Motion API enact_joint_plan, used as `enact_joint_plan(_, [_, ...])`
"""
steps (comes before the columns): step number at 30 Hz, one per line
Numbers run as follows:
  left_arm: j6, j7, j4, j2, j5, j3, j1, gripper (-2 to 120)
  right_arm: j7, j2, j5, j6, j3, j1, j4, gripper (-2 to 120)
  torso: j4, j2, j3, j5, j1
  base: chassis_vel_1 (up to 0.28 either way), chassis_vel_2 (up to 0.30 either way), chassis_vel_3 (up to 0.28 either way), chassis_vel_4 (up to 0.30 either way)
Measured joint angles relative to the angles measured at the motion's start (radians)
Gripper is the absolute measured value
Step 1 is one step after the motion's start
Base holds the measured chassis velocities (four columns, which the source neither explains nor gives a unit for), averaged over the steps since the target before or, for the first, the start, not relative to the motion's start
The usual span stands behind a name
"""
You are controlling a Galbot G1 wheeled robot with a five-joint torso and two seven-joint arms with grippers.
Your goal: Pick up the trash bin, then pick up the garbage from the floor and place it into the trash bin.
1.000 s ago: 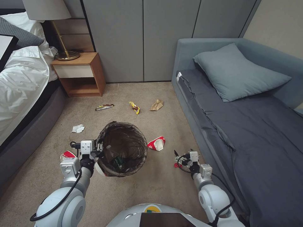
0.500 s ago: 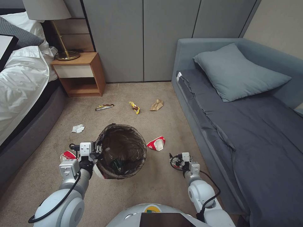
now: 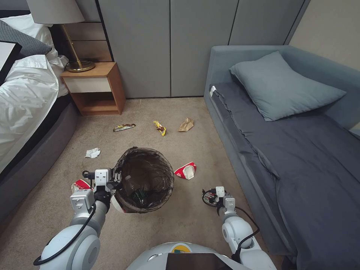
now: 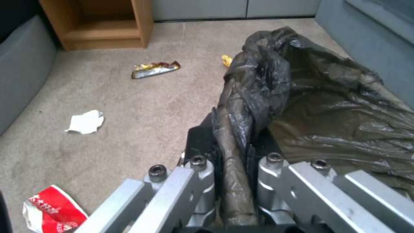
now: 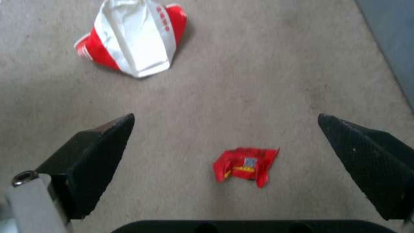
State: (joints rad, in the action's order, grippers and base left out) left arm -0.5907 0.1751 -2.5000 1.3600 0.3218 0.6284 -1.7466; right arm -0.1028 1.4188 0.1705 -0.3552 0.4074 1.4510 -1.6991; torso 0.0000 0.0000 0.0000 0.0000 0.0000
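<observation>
Red printing is showing on the crushed red-and-white paper cup (image 5: 131, 40) lying on the beige carpet floor (image 3: 195, 120), but the characters are too small to read. The small red snack wrapper (image 5: 245, 165) is carrying a yellow mark and a small pale square, also unreadable. The right claw (image 5: 224, 145) is hovering low over that wrapper with its black fingers (image 5: 99, 152) spread wide apart, the wrapper lying on the carpet between them and touching neither. In the head view this claw (image 3: 210, 195) is sitting near the grey sofa bed (image 3: 285, 150).

The left claw (image 4: 235, 168) is clamping together on the rim of the small round white trash bin with the dark plastic liner bag (image 3: 144, 180), pinching the folded liner (image 4: 241, 113); the bin is sitting between the two arms, and something with a green label (image 3: 139, 195) is lying inside it.

Another crushed red-and-white cup (image 4: 51, 210) is lying beside the left arm, its print illegible. A crumpled white tissue (image 3: 92, 152), a dark-and-yellow wrapper (image 3: 124, 127), a yellow snack wrapper (image 3: 159, 128) and a brown paper bag (image 3: 186, 124) are lying farther off, toward the wooden nightstand (image 3: 95, 88) with its brass lamp (image 3: 73, 41). The white bed (image 3: 26, 97) is bordering the floor on the left.
</observation>
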Motion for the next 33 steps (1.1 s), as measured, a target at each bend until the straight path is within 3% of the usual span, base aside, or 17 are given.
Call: enact_joint_plan(33, [0.001, -0.001, 0.0, 0.004, 0.001, -0.003, 0.012, 7, -0.017, 0.023, -0.039, 0.004, -0.023, -0.116, 0.24, 100, 0.0, 0.0, 0.0, 0.0001, 0.0, 0.0, 0.0, 0.0, 0.0])
